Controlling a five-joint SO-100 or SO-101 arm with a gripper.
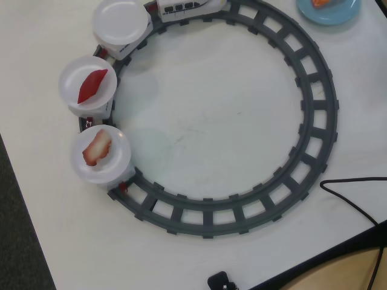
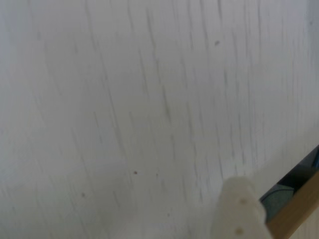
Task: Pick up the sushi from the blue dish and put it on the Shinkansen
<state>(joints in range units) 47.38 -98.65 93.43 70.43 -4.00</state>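
Note:
The orange sushi [image 1: 321,2] lies on the light blue dish [image 1: 331,14], cut off by the top right corner of the overhead view. The white Shinkansen [image 1: 184,7] stands on the grey ring track [image 1: 314,115] at the top, with three white plate cars curving down the left side. The first plate [image 1: 121,21] is bare. The second carries a dark red piece [image 1: 92,86] and the third a pink-and-white piece [image 1: 97,147]. My gripper does not show in the overhead view. In the blurred wrist view only one white finger [image 2: 238,209] shows over the bare table.
A black cable [image 1: 357,205] runs across the table's lower right and a small black object [image 1: 221,281] sits at the bottom edge. The table's edge slants along the left and bottom right. The wrist view shows a wooden table edge [image 2: 299,204] at lower right.

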